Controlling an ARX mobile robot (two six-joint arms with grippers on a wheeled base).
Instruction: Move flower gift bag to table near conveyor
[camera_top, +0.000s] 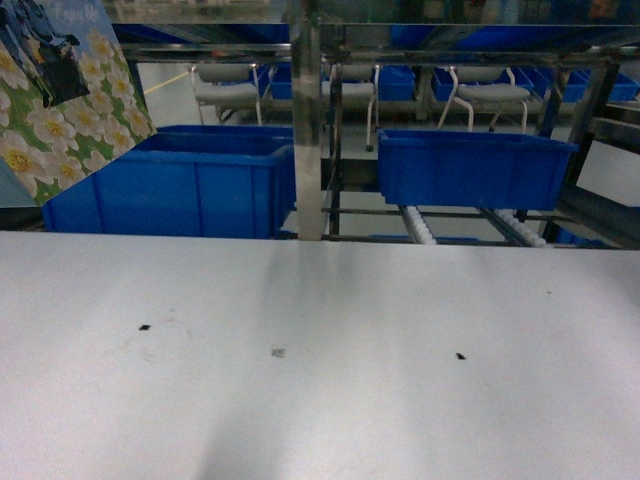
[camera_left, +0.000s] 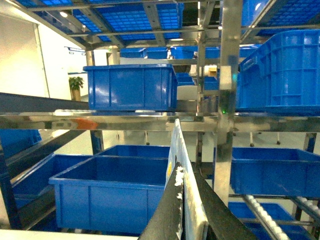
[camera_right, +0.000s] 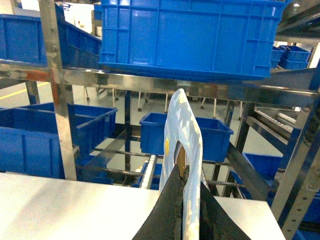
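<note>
Nearest the head camera lay the table (camera_top: 320, 400), a white surface marked by a few dark specks, with nothing standing on it. At the upper left of that view the flower gift bag (camera_top: 70, 95) hung tilted, clear of the tabletop and in front of a blue bin (camera_top: 170, 185); no arm showed there. Each wrist view looked along dark fingers clamped on a thin, upright printed edge: the left gripper (camera_left: 182, 210) was closed on the bag's rim (camera_left: 179, 165), and the right gripper (camera_right: 187, 200) appeared likewise clenched on a pale flowered edge (camera_right: 184, 130), though why the head view showed no right arm could not be determined. Beyond the table rose the conveyor (camera_top: 470, 225), its white rollers in steel frames, with a second blue bin (camera_top: 470, 165) resting on it. Several risks could be judged from this arrangement. Because the bag hung near the table's far left edge and close to the rack, a descent begun there might land it partly off the surface or catch it on the steel upright (camera_top: 308, 120). A pinch on a thin paper rim might also slip or tear under swing, and a bag set down tilted would probably topple on release.
</note>
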